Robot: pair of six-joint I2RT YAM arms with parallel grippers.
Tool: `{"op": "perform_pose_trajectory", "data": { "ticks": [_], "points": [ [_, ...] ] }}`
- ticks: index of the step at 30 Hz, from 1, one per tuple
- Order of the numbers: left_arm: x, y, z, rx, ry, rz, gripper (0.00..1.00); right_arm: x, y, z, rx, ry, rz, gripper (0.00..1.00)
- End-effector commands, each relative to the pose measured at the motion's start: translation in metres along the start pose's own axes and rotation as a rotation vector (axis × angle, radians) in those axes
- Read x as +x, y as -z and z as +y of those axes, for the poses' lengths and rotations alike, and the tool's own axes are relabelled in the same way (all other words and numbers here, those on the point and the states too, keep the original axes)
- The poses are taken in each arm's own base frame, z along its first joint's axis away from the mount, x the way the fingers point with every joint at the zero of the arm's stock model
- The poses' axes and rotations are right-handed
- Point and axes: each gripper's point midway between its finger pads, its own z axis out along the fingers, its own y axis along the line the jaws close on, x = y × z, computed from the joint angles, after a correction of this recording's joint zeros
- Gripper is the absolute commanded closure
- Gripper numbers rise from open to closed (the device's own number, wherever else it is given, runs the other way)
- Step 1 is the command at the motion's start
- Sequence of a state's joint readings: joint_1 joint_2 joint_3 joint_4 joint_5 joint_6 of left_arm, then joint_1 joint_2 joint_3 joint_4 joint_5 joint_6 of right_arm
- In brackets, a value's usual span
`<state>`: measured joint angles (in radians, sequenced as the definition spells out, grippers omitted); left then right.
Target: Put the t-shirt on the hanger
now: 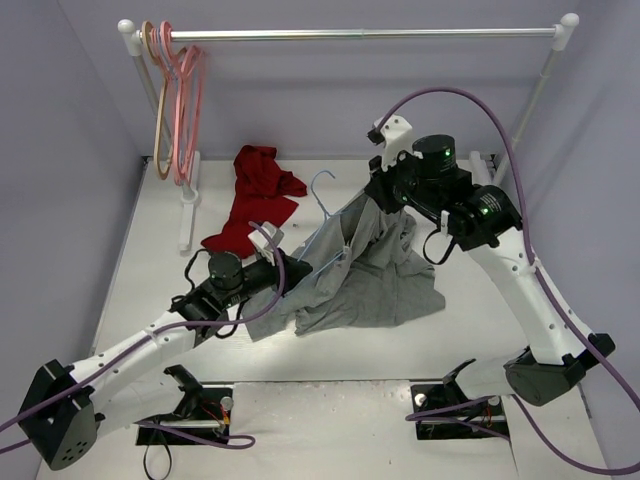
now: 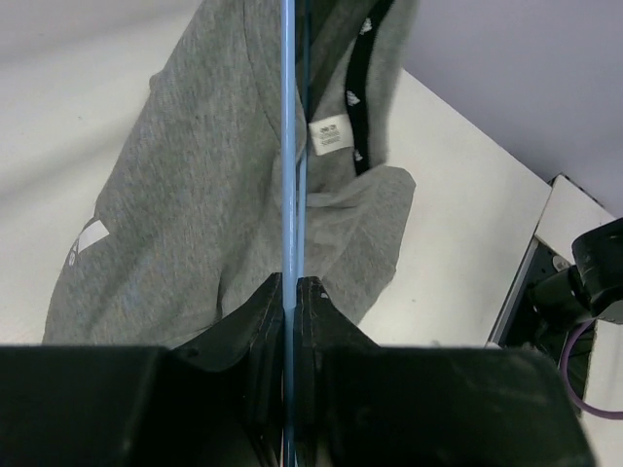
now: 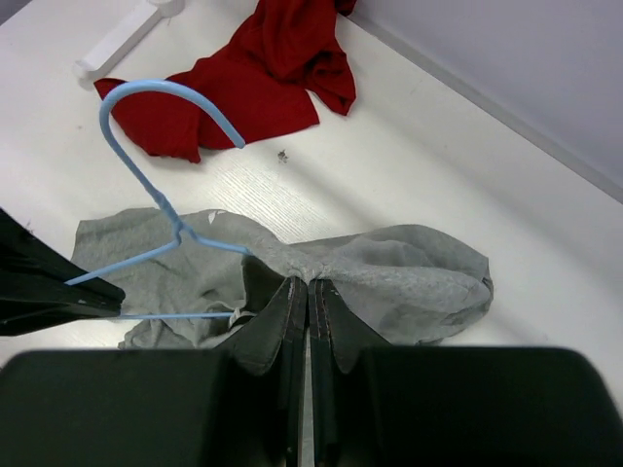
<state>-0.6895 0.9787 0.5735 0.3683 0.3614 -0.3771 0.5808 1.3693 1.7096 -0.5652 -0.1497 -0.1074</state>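
Top external view: at the far left, the tan and pink hangers [image 1: 175, 100] hang bunched on the clothes rail [image 1: 360, 34], overlapping so that their outlines merge. The red garment [image 1: 255, 200] lies crumpled on the desk [image 1: 460, 330], and the arm hides its near edge. The left end effector [image 1: 290, 268] is hard to make out against dark arm and cloth. The left wrist view settles it: both fingers [image 2: 261, 326] are pressed together on a thin bar of the pale-blue hanger [image 2: 289, 146], which runs straight up that picture and is cut off at its top edge. From above only the slim hook, one sloping shoulder and part of the lower bar show. The far shoulder is lost against the cloth, and I cannot tell whether it sits inside the neck opening.

The grey t-shirt [image 1: 380, 280] lies mid-desk, rumpled, with its lower part spread flat and its upper edge drawn up into a peak. Up close it shows a white neck label [image 2: 328, 136] beside a black neck tape with small white marks. At that peak the right end effector [image 3: 308, 287] is clamped fully closed on a fold of the grey cloth, and the pinched fabric itself is hidden between the fingers.
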Motion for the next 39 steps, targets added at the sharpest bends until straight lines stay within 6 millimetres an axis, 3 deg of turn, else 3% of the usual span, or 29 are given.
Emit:
{"op": "perform_pose_trajectory", "data": {
  "ticks": [1,8,15,22,33,39],
  "points": [
    [-0.059,-0.007,-0.018,0.063,-0.006,-0.184,1.0,-0.027,0.013,-0.001,-0.005,0.025,-0.109,1.0],
    [-0.068,-0.017,-0.026,0.106,0.009,-0.209,1.0,-0.015,0.001,0.011,-0.065,-0.016,-0.079,1.0],
    [-0.077,-0.027,-0.044,0.154,-0.01,-0.219,1.0,-0.004,-0.022,0.009,-0.056,-0.035,-0.035,1.0],
    [-0.092,-0.034,-0.055,0.171,-0.031,-0.25,1.0,-0.024,-0.031,0.024,-0.114,-0.029,-0.05,1.0],
    [-0.122,-0.044,-0.056,0.151,-0.065,-0.331,1.0,-0.056,-0.007,0.047,-0.175,-0.02,-0.136,1.0],
    [-0.123,-0.046,-0.052,0.139,-0.06,-0.35,1.0,-0.045,0.005,0.049,-0.183,-0.013,-0.14,1.0]
  ]
}}
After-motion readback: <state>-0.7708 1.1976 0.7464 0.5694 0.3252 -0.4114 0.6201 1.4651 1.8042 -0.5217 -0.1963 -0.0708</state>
